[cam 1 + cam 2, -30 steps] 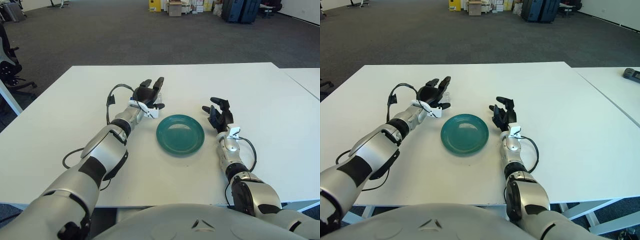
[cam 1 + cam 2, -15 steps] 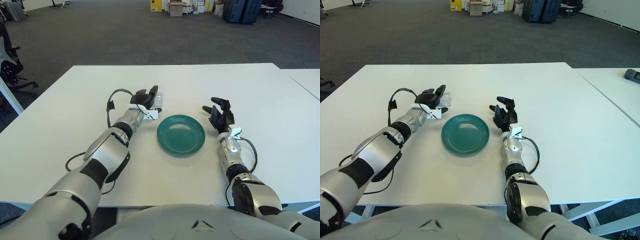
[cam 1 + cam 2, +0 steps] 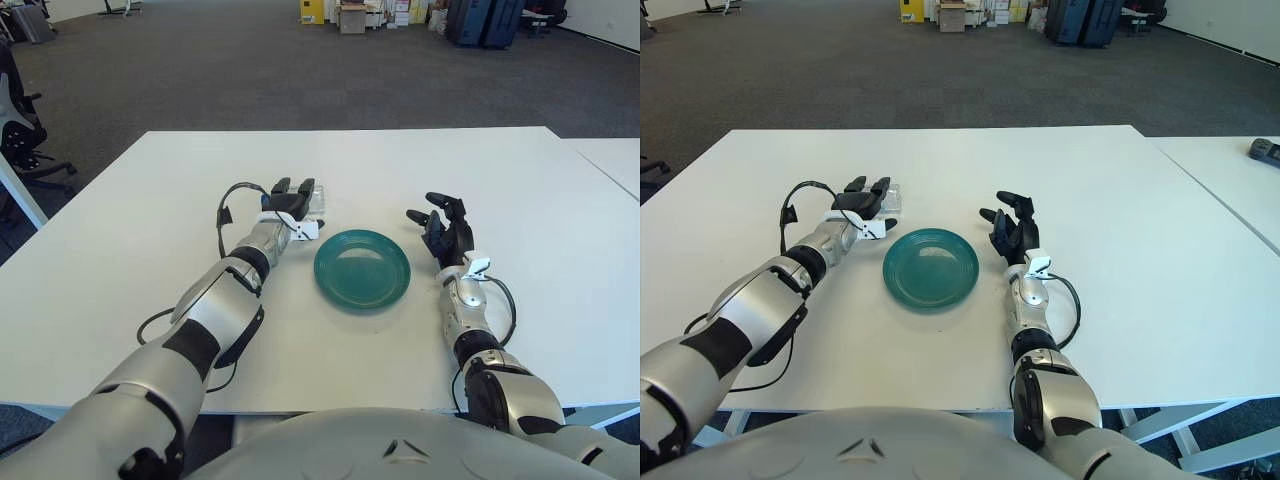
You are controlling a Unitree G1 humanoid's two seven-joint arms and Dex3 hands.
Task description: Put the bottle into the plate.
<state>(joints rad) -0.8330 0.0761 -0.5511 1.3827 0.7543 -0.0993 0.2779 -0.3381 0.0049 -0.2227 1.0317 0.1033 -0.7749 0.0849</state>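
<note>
Bottle (image 3: 316, 197) is clear plastic, lying on the white table (image 3: 120, 250) just far-left of the teal plate (image 3: 362, 268), mostly hidden under the left hand (image 3: 290, 200). Left hand fingers are down over the bottle; whether they are clamped on it cannot be told. It is likely light, slick and crushable, best wrapped mid-body with gentle squeeze. Right hand (image 3: 444, 233) shows right of the plate, fingers spread, holding nothing.
</note>
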